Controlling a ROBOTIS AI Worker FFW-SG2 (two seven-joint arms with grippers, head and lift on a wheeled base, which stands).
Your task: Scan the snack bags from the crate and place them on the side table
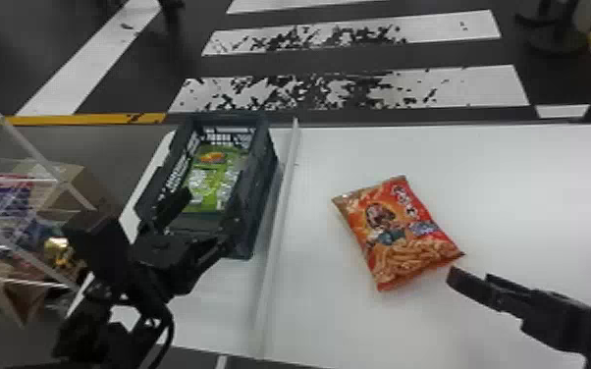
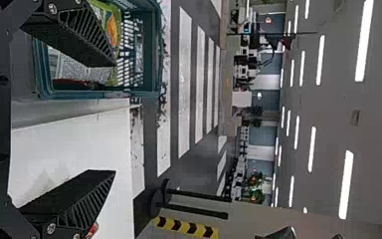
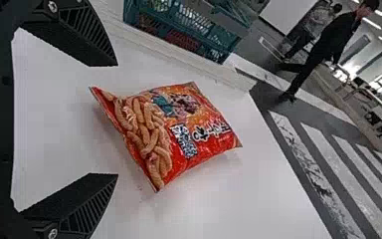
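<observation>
My left gripper [image 1: 207,212] is over the near end of the dark crate [image 1: 253,216], its fingers apart and empty. A green snack bag [image 1: 211,179] lies inside the crate. In the left wrist view, my left gripper [image 2: 115,118] stands open, with the crate [image 2: 99,94] beside one finger. My right gripper [image 1: 535,257] is at the right, near the front corner of a red-orange snack bag [image 1: 397,225] lying flat on the white table. The right wrist view has this bag [image 3: 174,129] beyond my right gripper [image 3: 117,119], which is open and not touching it.
A raised white strip [image 1: 280,221] runs between the crate and the white table [image 1: 515,196]. A wire rack [image 1: 29,186] with packages and cardboard boxes stands at the left. Striped floor lies beyond the table's far edge.
</observation>
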